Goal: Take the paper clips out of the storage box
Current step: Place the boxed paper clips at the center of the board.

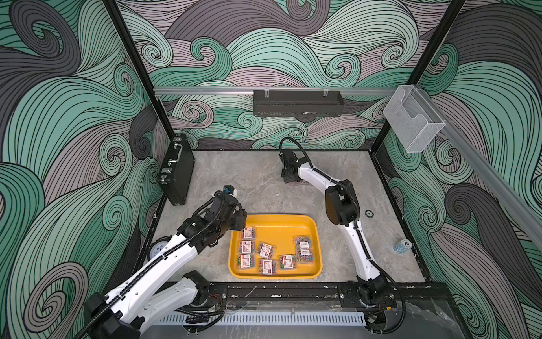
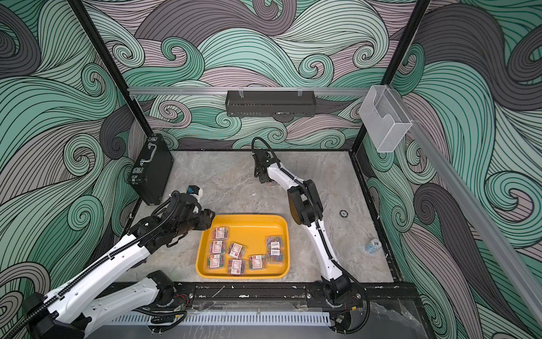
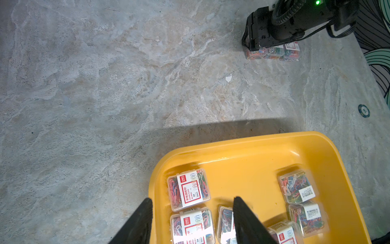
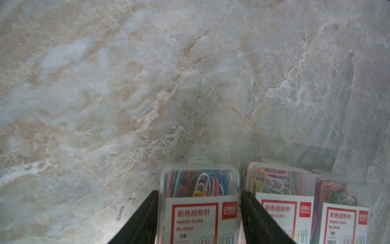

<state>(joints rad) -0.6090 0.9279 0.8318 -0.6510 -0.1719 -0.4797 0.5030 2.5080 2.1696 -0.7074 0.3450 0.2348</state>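
Paper clips (image 1: 265,250) lie boxed in the storage box (image 1: 317,234) at the table's (image 1: 258,179) 6 o'clock. Right gripper (image 4: 199,193) clamps one clip box (image 4: 199,179) at 12 o'clock, aligning it beside two unloaded boxes (image 4: 295,190). Left gripper (image 3: 192,198), jaws apart, hovers at the storage box's 10 o'clock corner, apparently staged for the next pick.

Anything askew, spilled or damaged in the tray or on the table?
No spill or damage. In the storage box, one clip box sits rotated out of line with its neighbours, and two boxes by the right wall lie barcode side up while the rest show red labels.
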